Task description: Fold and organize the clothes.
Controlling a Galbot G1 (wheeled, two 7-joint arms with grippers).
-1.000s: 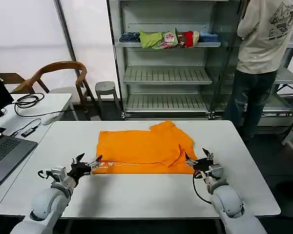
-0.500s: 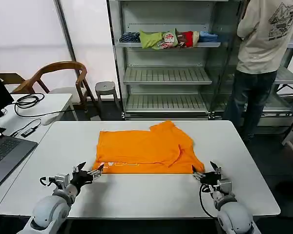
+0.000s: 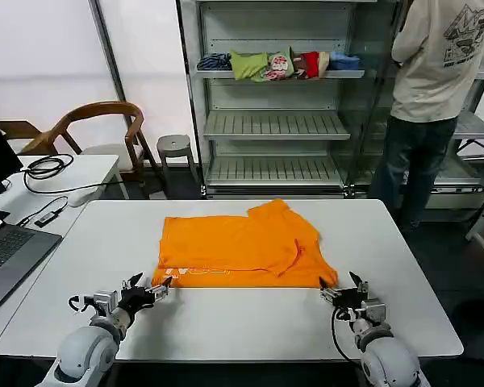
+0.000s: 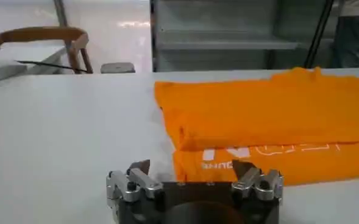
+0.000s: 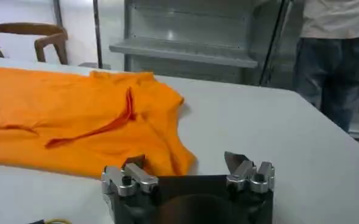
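Bright orange soft-fabric short-sleeved T-shirt (image 3: 242, 246) lies part-folded mid-table on the white tabletop (image 3: 250, 322), pale lettering along its near hem. Left gripper (image 3: 151, 289) sits at the shirt's 7 o'clock corner, jaws spread, holding nothing. Right gripper (image 3: 344, 291) at 5 o'clock, just off the hem, jaws also spread. Risk: both are low & close to the cloth, so a closing pinch may catch only one layer, or drag the hem & undo the fold.

The orange T-shirt (image 3: 242, 246) lies flat on the white table (image 3: 226, 318), partly folded with one sleeve turned over its right side, and pale lettering, which I cannot read clearly, runs along its near edge in the left wrist view.
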